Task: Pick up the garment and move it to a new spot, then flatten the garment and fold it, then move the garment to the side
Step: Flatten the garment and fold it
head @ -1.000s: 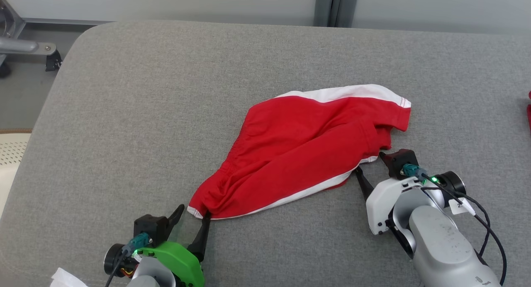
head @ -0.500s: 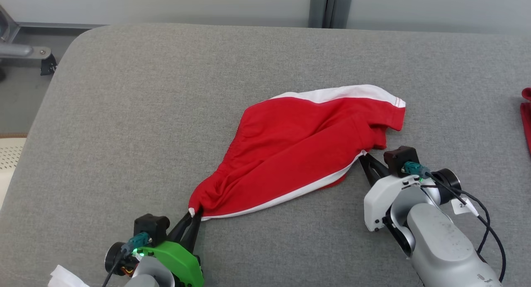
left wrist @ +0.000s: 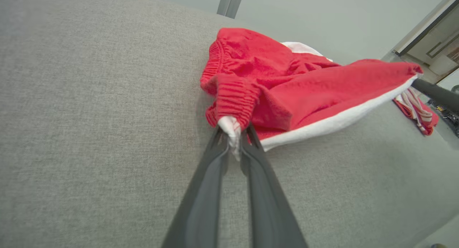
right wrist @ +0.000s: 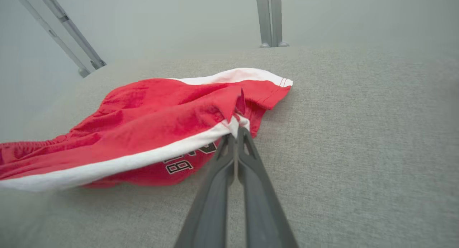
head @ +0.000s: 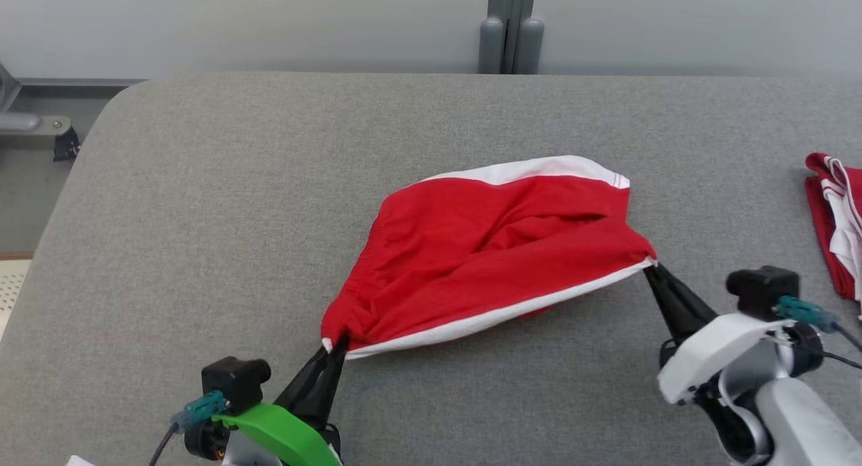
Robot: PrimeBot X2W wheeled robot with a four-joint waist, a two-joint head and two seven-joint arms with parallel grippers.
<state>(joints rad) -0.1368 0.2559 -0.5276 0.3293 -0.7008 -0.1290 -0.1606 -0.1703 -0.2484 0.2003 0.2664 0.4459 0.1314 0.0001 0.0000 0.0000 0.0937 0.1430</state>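
Dark fingers of the left gripper (head: 335,346) are clamped on the waistband corner of the red shorts (head: 485,250); the right gripper (head: 650,269) pinches the white-trimmed leg hem. The shorts stretch between them mid-table on the grey cloth table (head: 202,183), with another red garment (head: 832,223) at its right edge

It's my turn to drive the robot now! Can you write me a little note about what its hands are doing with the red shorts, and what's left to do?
Left gripper: shut on the waistband corner of the red shorts.
Right gripper: shut on the leg-hem corner.
Shorts: crumpled mid-table, white-striped edge stretched between the grippers, the rest lying on the grey surface. A second red-and-white garment lies at the table's right edge.
Done: both corners gripped.
To do: carry to a new spot, flatten, fold, move aside.
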